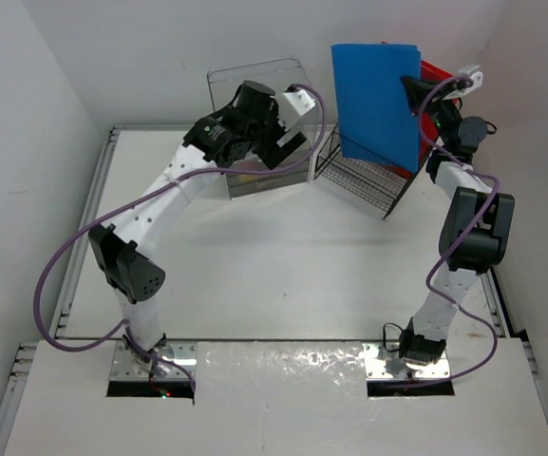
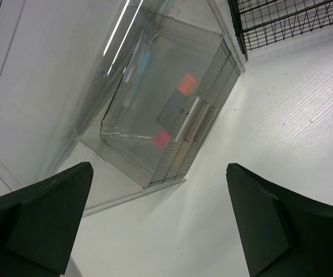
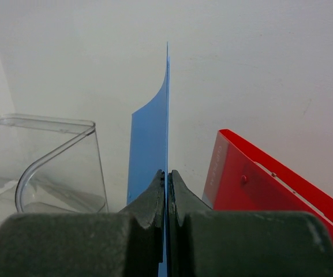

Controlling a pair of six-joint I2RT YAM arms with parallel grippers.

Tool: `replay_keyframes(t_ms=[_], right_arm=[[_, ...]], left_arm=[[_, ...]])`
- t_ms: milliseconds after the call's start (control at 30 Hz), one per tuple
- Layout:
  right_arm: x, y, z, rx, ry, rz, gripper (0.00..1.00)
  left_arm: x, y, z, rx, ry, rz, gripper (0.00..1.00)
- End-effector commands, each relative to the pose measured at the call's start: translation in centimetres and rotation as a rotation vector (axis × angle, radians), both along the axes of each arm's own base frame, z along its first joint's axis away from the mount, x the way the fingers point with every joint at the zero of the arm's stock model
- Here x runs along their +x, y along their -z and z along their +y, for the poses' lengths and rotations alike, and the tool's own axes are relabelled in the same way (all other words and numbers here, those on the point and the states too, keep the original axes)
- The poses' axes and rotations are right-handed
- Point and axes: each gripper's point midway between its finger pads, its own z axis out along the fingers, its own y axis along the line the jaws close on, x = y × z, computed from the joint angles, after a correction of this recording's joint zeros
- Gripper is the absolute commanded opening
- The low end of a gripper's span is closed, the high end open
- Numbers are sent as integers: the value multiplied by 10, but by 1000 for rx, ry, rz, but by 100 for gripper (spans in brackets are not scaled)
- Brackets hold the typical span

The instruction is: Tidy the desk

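Note:
My right gripper is shut on a thin blue folder and holds it up on edge above the black wire rack at the back right of the white desk. The right wrist view shows the blue folder edge-on, pinched in my right gripper, with a red folder just to its right. My left gripper hangs open at the back centre beside a clear plastic bin. Between the wide-apart fingers of my left gripper there is only bare desk, with the clear bin ahead holding small stacked items.
White wall panels enclose the desk on the left, back and right. The red folder stands behind the blue one, over the rack. The wire rack lies just right of the clear bin. Both arm bases sit at the near edge.

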Motion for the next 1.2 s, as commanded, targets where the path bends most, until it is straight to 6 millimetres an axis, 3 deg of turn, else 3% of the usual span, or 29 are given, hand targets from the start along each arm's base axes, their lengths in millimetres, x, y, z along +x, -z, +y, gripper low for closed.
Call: replay_keyframes(t_ms=[0,233,567,800,933,1000,1033,1100,1133,1167], right_arm=[[-37,-71,-1,5,51,-339,0],[-45,-91,-3,15,68,-404,0],[-58,-105,-8,40,64,-468,0],[-57,-97,-5,21,70,-456,0],[-47,-65,-4,2,65,-349,0],[-42,-53,-4,-4,62,-286,9],[-38,-45,-3,-5,56,-253,22],[-29,-29,0,-15,28,-164,32],[-27,-27,2,-23,16,-146,45],[-22,-20,1,-24,9,-103,50]], left_arm=[[6,-17,-2,-36,-6,-41,100],[9,-9,-4,-13,1,-28,100],[13,-12,-8,-13,9,-36,100],[16,-10,-10,-12,12,-31,100],[17,-7,-12,-13,15,-27,100],[17,-7,-13,-16,17,-26,100],[17,-8,-13,-18,19,-29,100],[17,-9,-13,-21,20,-32,100],[16,-9,-14,-21,21,-31,100],[16,-9,-14,-23,22,-30,100]])
